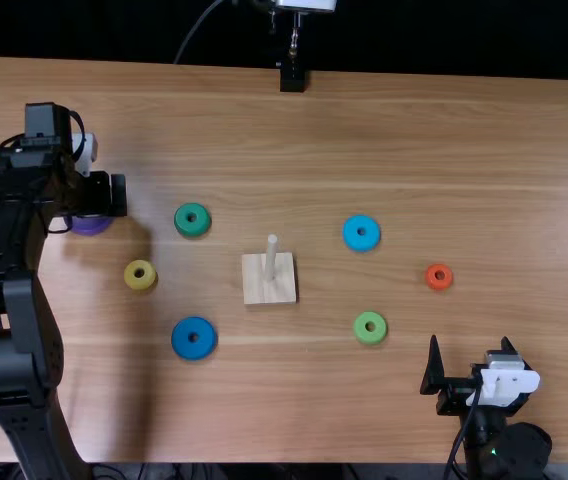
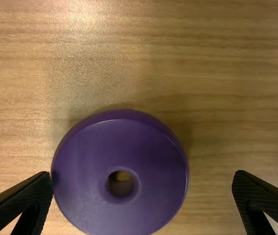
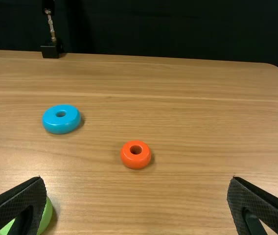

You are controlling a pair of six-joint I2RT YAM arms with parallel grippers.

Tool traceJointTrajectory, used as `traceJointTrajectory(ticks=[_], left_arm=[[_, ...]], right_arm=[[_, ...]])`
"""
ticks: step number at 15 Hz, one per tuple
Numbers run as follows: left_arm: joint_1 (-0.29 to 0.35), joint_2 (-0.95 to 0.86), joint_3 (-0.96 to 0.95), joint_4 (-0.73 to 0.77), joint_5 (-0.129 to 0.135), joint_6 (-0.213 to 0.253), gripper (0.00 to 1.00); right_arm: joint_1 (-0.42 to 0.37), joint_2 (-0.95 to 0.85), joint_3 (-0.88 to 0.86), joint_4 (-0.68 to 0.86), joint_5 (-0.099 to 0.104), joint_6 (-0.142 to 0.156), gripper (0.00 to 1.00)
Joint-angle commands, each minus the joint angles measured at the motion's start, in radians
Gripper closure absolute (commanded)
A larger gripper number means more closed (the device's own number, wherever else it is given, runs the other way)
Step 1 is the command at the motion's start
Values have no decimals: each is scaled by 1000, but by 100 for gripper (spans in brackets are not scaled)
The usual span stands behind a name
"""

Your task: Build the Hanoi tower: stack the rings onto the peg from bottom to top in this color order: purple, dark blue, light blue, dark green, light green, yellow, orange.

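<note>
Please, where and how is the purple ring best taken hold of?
Grip the purple ring across its round outer rim, coming straight down from above, since it lies flat, hole upward. The left hand is open wider than the ring, but the ring sits nearer one finger; centring first should help.

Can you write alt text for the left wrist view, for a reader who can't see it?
A thick purple ring lies between the open fingers of the left gripper, hole facing the camera, right beside one finger and with a clear gap to the other. Beneath it is the light brown, wood-grained table.
</note>
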Motion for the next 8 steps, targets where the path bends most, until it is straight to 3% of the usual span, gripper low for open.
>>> traceJointTrajectory(ticks=[1, 8], left_arm=[[4, 29, 33, 2, 1, 19, 0], [36, 32, 30, 2, 3, 19, 0]], right_arm=[[-8, -13, -80, -38, -7, 1, 0], [-8, -13, -80, -38, -7, 1, 0]])
